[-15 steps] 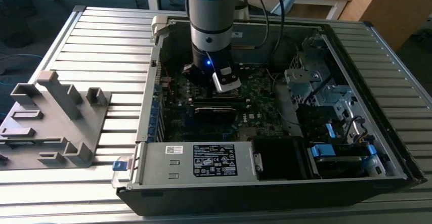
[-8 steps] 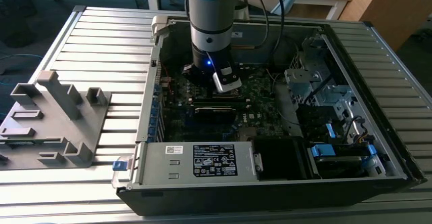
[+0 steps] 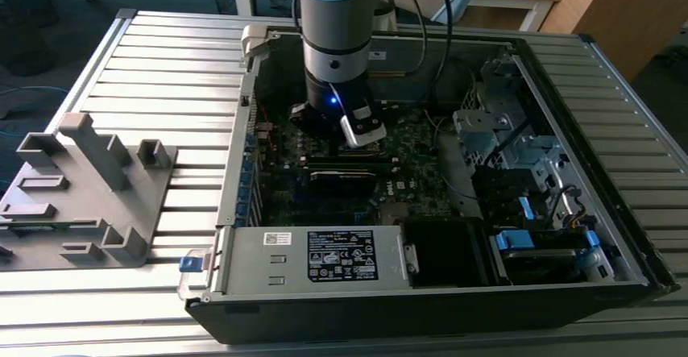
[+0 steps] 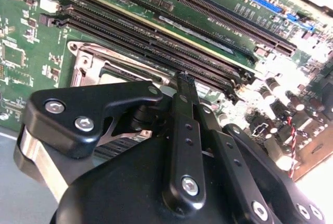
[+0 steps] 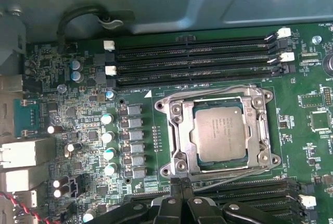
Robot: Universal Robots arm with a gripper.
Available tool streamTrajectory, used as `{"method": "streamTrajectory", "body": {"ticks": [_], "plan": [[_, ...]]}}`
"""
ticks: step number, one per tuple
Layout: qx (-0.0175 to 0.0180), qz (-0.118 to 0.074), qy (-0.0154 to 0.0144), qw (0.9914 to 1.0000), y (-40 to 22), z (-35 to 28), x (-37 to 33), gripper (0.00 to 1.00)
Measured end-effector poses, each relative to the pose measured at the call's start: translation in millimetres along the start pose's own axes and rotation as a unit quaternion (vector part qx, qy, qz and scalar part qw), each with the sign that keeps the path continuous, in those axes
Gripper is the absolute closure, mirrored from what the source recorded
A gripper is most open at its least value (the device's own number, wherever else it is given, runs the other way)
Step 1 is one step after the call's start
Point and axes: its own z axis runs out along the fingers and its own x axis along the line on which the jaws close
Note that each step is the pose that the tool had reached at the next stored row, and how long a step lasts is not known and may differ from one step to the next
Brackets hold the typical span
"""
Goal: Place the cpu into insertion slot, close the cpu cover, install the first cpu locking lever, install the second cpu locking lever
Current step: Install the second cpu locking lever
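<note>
Right, cpu (image 5: 218, 133) is sitting in the insertion slot (image 5: 193, 162) already, flat and square as far as the first wrist view shows, w/ the cpu cover (image 5: 179, 130) framing it all round. Cover looks down over the chip, tho whether it's fully seated I can't tell from this angle. The hand (image 5: 180, 182) hangs just at the socket's edge, on the side next to the nearer bank of memory slots (image 5: 250, 190), fingers pressed together, pinching nothing. Thin wire of a locking lever (image 5: 229, 90) seems to run along the far side of the frame, not sure it's latched.

Exterior view: arm (image 3: 338, 43) plunges straight down into the open pc case (image 3: 602, 75), which sits on the slatted bench (image 3: 161, 67), grey fixture (image 3: 80, 188) well apart on the exterior view's left.

My read: we're at the lever stage. To do it well, keep the tips low and closed, catch the lever end cleanly, push down and sideways under its hook, w/o scraping the board or bumping the memory slots beside it. Slow, steady pressure; a slip here could nick components.
</note>
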Motion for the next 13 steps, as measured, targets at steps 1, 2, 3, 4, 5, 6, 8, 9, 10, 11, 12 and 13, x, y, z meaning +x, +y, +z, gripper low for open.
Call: {"method": "streamTrajectory", "body": {"ticks": [1,2,3,4,5,6,8,9,10,11,12,13], "plan": [[0.0,0.0,0.0,1.0,0.0,0.2,0.2,0.89],[0.0,0.0,0.0,1.0,0.0,0.6,0.3,0.89],[0.0,0.0,0.0,1.0,-0.1,0.8,0.6,0.89],[0.0001,0.0,0.0,1.0,-0.1,0.9,0.8,0.89],[0.0002,0.0,0.0001,1.0,-0.1,1.1,1.0,0.89],[0.0002,0.0,0.0,1.0,-0.2,1.5,1.3,0.89],[0.0001,0.0,-0.0001,1.0,-0.2,2.5,1.8,0.89],[0.0002,0.0,0.0,1.0,-0.3,2.9,1.9,0.89],[0.0001,0.0,0.0,1.0,-0.4,3.4,1.9,0.89],[-0.0001,0.0,0.0,1.0,-0.4,3.9,2.1,0.89],[-0.0003,0.0,0.0,1.0,-0.4,4.6,2.3,0.89],[-0.0006,0.0,0.0001,1.0,-0.5,5.1,2.4,0.89]]}}
